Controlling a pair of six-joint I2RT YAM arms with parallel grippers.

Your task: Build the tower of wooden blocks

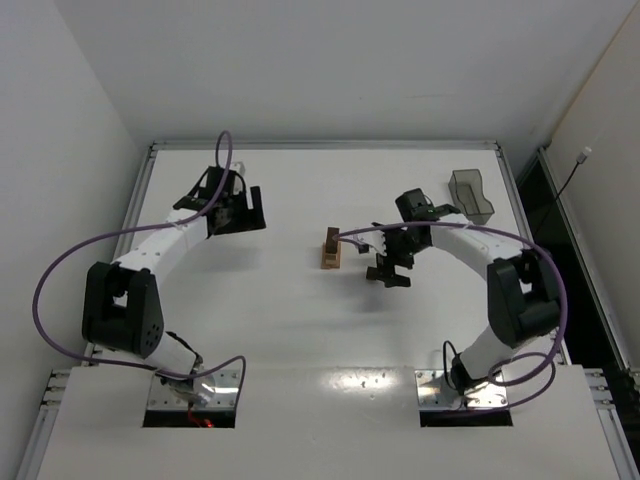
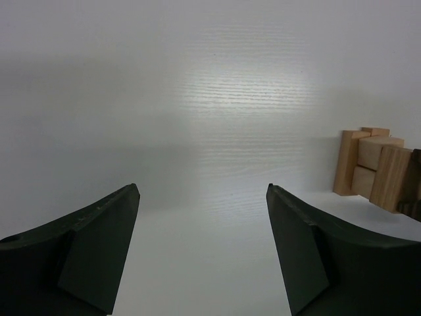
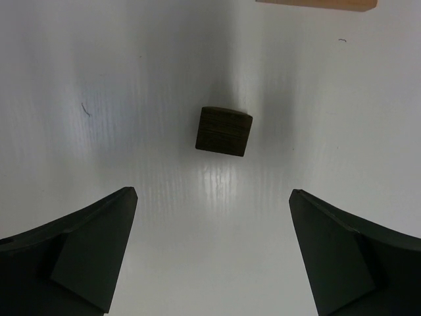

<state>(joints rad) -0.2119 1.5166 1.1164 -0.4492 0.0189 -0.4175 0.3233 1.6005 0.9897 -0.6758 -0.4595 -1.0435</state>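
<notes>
Tower (image 1: 331, 249) stands near mid desk (image 1: 300, 350), slightly toward the right edge. It's narrow, mostly tan blocks packed upright; in the left wrist view there's a dark piece on its right side, partly cut off by the frame, so exact count can't be told

Right gripper (image 3: 214, 194) hangs over a lone dark block (image 3: 223, 131) that lies flat on the desk just right of the tower, near it but not touching. Jaws are spread as wide as they look able to go, w/ nothing in them; the block sits ahead of the fingertips, not between them. The wide spread prob. gives clearance on both sides of the block. My guess: it's the next piece for the tower, and the approach is from above so the fingers can straddle it

Left gripper (image 2: 202, 194) is over toward the far left corner, well apart from the tower and facing it. Jaws are open, holding nothing. Prob. parked there to keep out of the right arm's way

Around: grey bin (image 1: 472, 196) by the far right corner, behind the right arm, not in any path. Purple cables loop off both arms, the right one passing close by the tower's top. Main risk: w/ the block so near the tower, the finger on that side could nudge the stack. No other loose blocks visible
</notes>
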